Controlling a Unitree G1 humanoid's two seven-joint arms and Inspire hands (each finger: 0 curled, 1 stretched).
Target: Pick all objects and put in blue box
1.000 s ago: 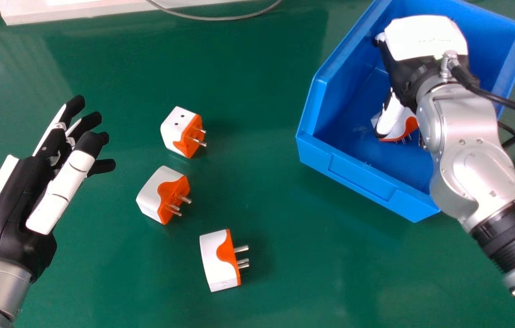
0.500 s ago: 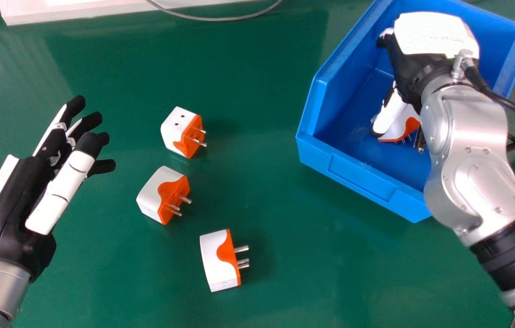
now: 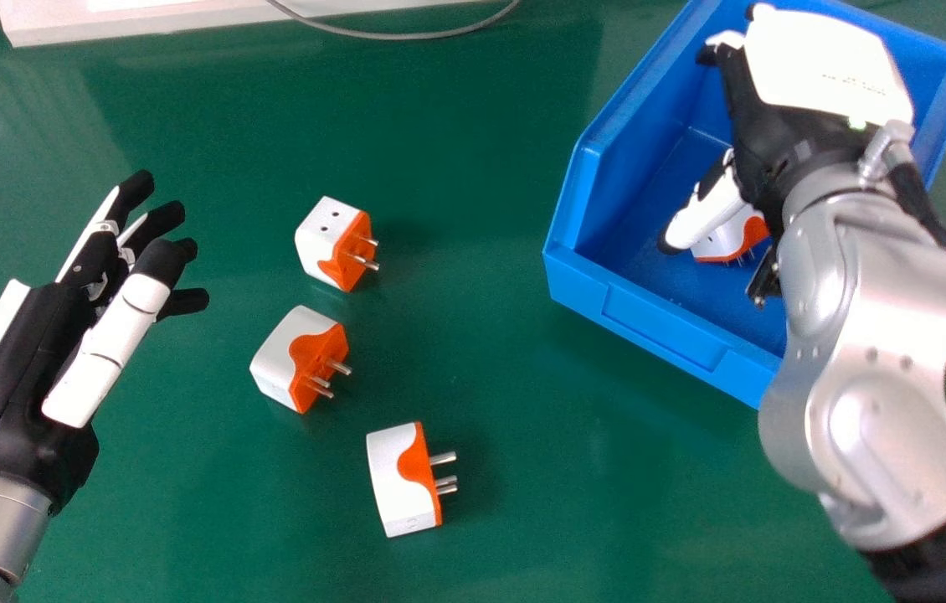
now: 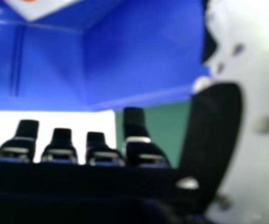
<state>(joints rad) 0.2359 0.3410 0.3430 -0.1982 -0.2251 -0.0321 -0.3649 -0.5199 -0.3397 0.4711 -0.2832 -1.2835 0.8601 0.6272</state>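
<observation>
Our right hand (image 3: 762, 126) and left hand (image 3: 4, 377) have loose, empty fingers (image 4: 134, 122) — the plug adapters (image 3: 318, 356) look light and stiff, best pinched by their white sides (image 3: 395, 494).

you're looking at smooth hard plastic on the far plug (image 3: 325, 239), the middle plug (image 3: 289, 356), the near plug (image 3: 396, 481) and the boxed plug (image 3: 720, 241), with bare, shiny metal pins (image 3: 444, 484). your blue box (image 3: 657, 322) looks like smooth plastic too, with a soft sheen. under it you have a smooth, glossy table (image 3: 523, 435) throwing back blurry reflections. on your left hand (image 3: 17, 394) and right hand (image 3: 825, 71) you see smooth white shells against duller black parts; your silver forearms (image 3: 875, 335) have a satiny metallic finish.
</observation>
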